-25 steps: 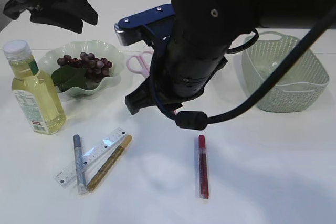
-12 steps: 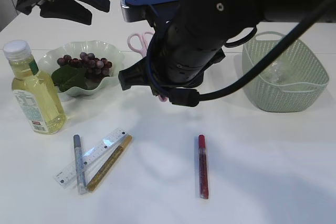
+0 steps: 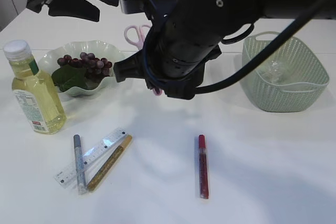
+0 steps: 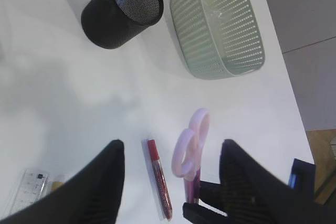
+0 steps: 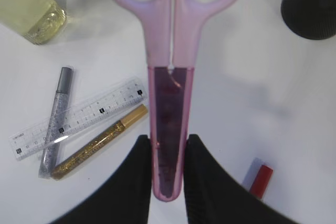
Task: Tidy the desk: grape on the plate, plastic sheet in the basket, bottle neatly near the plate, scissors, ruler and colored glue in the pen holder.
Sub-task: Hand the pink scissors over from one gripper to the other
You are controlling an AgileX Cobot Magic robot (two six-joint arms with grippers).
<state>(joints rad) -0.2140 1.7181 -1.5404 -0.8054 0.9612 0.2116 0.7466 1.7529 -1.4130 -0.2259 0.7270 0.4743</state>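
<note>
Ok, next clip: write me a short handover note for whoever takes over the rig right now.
Right end effector: shut on the pink scissors, held above the table.
Left end effector: open, empty, raised.
Done: grapes on plate, plastic sheet in basket, bottle beside plate.
Left: scissors into the pen holder; then ruler and silver, gold and red glue from the table.

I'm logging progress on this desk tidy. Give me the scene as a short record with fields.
held: scissors, sheathed blades clamped in right end effector, lifted off the table
left end effector: open, holding nothing
plate: grapes on it
bottle: upright beside plate
basket: plastic sheet inside
still on table: ruler, silver glue, gold glue, red glue
</note>
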